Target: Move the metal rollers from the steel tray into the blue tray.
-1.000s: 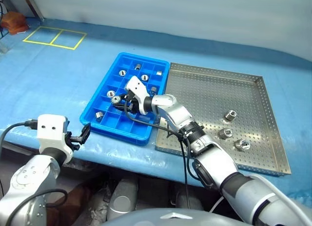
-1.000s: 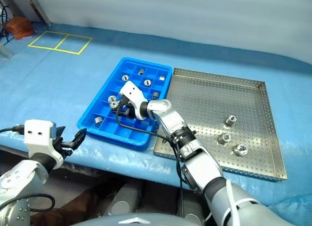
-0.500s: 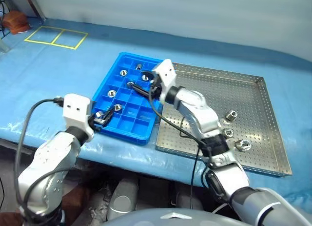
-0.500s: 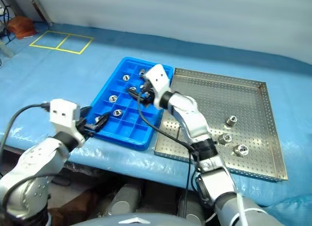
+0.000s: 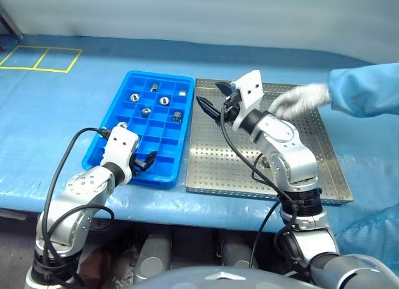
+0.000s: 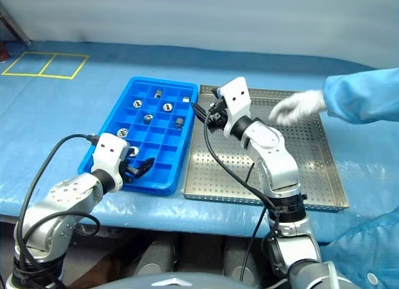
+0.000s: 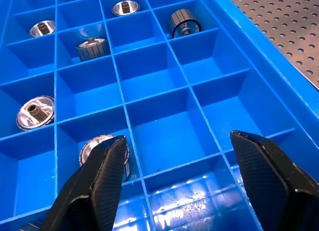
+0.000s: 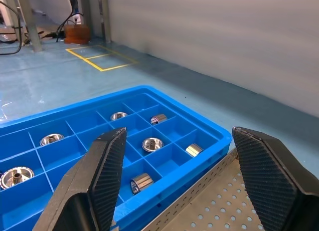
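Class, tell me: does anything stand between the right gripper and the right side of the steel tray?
Yes. A person's gloved hand reaches in above the steel tray's far right part, behind the open right gripper.

Both robot arms: silver-grey metallic shells built from rounded segments, with black bands at the joints. Each wrist carries a white box-shaped camera housing. A black cable loops loosely along the outside of each arm, from the wrist housing back toward the elbow. Left gripper (image 5: 146,161) and right gripper (image 5: 212,98): two black fingers each, tapering to blunt points; in the wrist views the finger surfaces show a fine diamond-knurled texture (image 7: 102,178). Person's hand (image 5: 298,100): white glove, with a light blue sleeve (image 5: 365,89) of smooth cleanroom-type fabric gathered at the cuff
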Motion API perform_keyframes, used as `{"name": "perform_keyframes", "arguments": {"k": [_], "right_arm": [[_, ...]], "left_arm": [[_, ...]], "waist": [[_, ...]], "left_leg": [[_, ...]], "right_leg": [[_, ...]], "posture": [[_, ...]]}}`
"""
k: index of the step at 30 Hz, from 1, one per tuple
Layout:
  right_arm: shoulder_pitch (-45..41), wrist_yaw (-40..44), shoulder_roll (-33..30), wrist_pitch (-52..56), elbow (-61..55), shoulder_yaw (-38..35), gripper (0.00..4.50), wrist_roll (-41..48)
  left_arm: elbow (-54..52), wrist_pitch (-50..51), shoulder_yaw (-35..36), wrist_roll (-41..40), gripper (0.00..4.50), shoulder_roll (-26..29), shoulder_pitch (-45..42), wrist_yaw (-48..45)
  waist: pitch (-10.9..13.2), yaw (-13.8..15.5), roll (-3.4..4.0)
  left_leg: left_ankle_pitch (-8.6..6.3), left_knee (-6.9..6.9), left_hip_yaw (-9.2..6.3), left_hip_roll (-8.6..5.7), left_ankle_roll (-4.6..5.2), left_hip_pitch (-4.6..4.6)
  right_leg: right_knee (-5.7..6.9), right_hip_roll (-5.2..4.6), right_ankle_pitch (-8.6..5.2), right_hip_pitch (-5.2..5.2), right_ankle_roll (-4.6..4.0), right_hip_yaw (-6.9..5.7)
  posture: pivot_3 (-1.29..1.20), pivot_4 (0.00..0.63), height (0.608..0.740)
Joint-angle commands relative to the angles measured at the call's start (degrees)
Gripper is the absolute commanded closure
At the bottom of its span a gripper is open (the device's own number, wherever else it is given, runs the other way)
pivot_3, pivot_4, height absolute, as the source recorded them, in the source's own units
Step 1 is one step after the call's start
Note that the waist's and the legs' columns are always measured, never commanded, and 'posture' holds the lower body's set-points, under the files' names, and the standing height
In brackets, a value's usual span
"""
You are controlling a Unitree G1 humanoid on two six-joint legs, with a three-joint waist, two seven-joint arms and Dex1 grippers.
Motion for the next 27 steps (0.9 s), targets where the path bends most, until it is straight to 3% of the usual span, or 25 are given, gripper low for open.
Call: {"name": "perform_keyframes", "arguments": {"k": [1,4,10,27], "right_arm": [[-0.6,-1.4,0.3,-0.8,-1.7,-0.1,0.92,0.4],[-1.3,-3.0,1.1,-1.6,-0.5,0.2,0.92,-0.3],[-1.3,-4.2,1.3,-1.9,-0.4,0.3,0.92,-0.1],[-0.8,-4.4,0.3,-1.9,-1.0,0.5,0.92,0.2]], "left_arm": [[-0.6,0.7,-2.4,0.3,0.86,1.2,-0.2,-0.8],[-0.6,2.4,-7.4,-0.1,0.86,2.5,0.5,-2.3],[0.0,2.5,-10.2,-0.1,0.86,4.0,-0.1,-4.1],[0.5,-1.3,-8.6,-1.7,0.86,-0.5,-1.1,-5.4]], "waist": [[0.0,0.0,0.00],[0.0,0.0,0.00],[0.0,-0.1,0.01],[0.0,-0.2,0.01]], "left_leg": [[0.00,0.00,0.00,0.00,0.00,0.00],[0.00,0.00,0.00,0.00,0.00,0.00],[-0.01,-0.02,0.00,0.00,0.01,0.02],[-0.02,0.03,0.00,-0.01,0.04,0.02]], "right_leg": [[0.00,0.00,0.00,0.00,0.00,0.00],[0.00,0.00,0.00,0.01,0.00,0.01],[0.00,0.00,0.00,0.01,0.00,0.01],[0.00,0.00,0.01,0.05,0.00,0.01]], "posture": [[0.17,0.150,0.740],[0.17,0.150,0.740],[0.17,0.150,0.740],[0.16,0.150,0.740]]}}
